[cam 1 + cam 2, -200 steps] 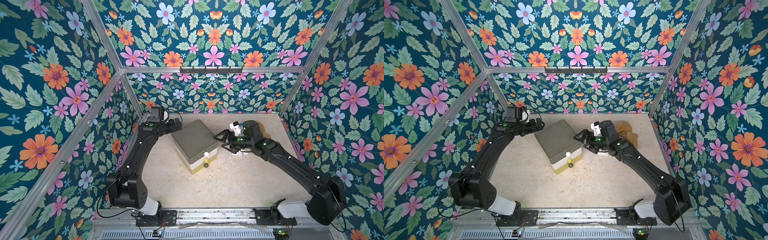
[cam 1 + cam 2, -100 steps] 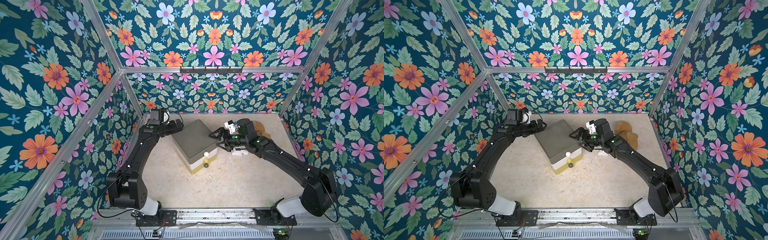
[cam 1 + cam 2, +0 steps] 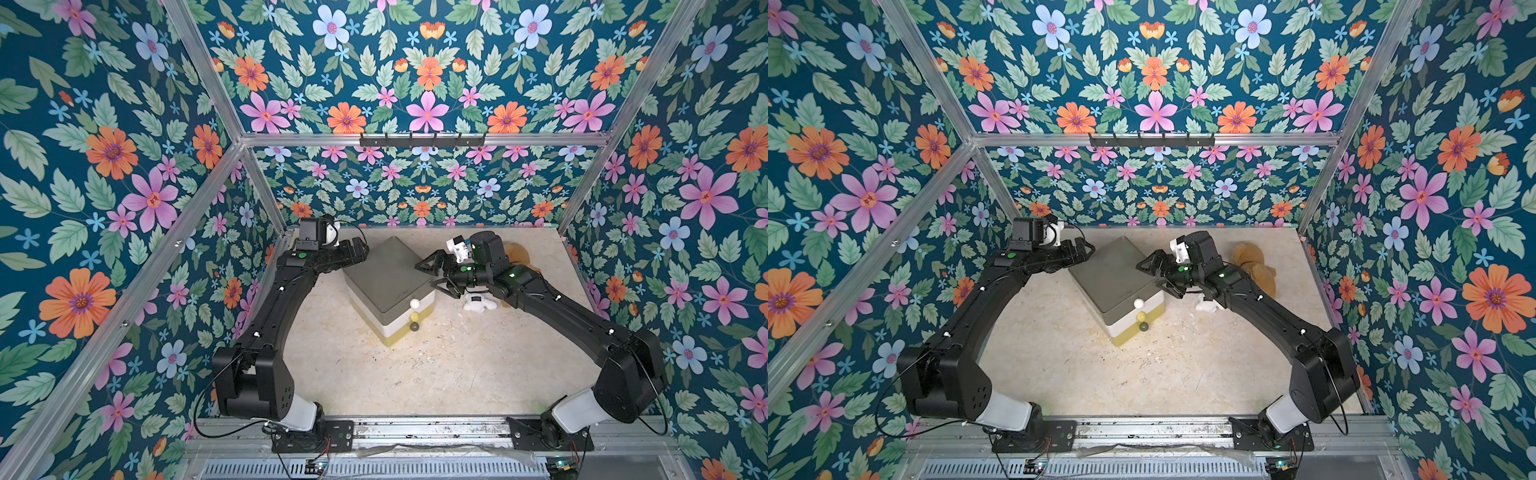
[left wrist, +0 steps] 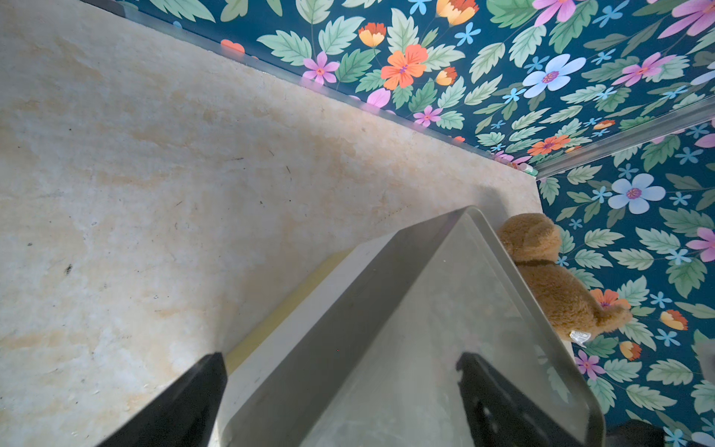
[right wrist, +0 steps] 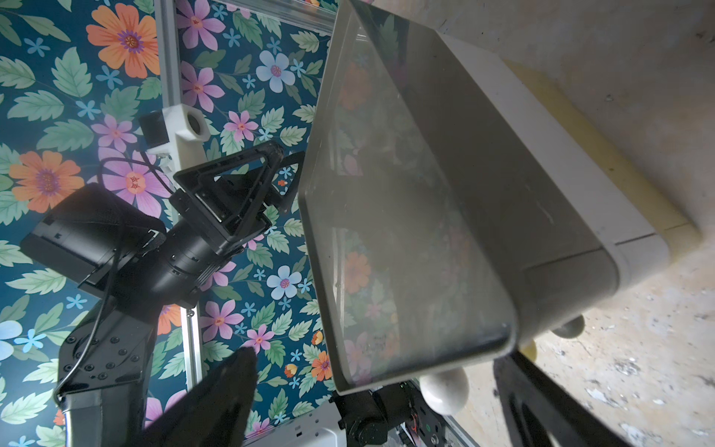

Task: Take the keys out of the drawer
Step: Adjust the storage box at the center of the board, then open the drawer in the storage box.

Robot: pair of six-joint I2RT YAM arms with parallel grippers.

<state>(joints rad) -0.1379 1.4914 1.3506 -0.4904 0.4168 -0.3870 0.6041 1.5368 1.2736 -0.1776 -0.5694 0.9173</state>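
Observation:
The drawer unit (image 3: 386, 270) (image 3: 1113, 270) stands mid-table, with a grey top, a white middle and a yellow bottom. All its drawers are shut, so the keys are hidden. Three knobs line its front: white (image 3: 414, 303), yellow (image 3: 414, 318) and grey (image 3: 414, 327). My left gripper (image 3: 362, 250) (image 4: 340, 360) is open at the unit's far left corner, one finger over the top and one beside the wall. My right gripper (image 3: 428, 276) (image 5: 375, 356) is open at the unit's right edge, close to the white knob (image 5: 445, 391), with nothing held.
A small white plush (image 3: 478, 302) lies on the table under my right arm. A brown plush (image 3: 1252, 266) (image 4: 541, 271) sits behind that arm near the back right corner. A black hook rail (image 3: 422, 140) hangs on the back wall. Flowered walls close in three sides.
My right gripper has moved left, up to the drawer unit's right edge, uncovering the white plush. My left gripper has crept a little closer to the far corner. Both stay open.

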